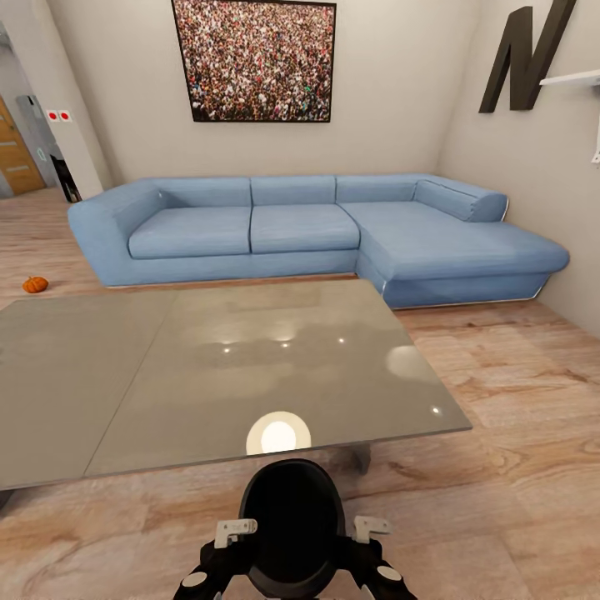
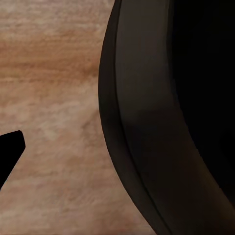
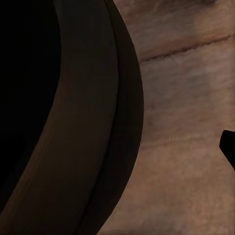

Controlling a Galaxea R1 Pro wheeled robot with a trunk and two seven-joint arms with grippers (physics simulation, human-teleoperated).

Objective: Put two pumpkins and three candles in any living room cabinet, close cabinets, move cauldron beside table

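Wooden floor runs through the room. Blue corner sofa along the far wall, crowd picture above it, dark letter on the right wall. Grey glossy worktop, bare, fills the middle, just beyond the robot.

Black cauldron at near centre, held up between both arms just short of the worktop's near edge; its dark rim shows close in both wrist views over floor. Left gripper and right gripper sit against its sides; how far each is open, cannot tell.

One pumpkin on the floor, far left, near the sofa's left end.
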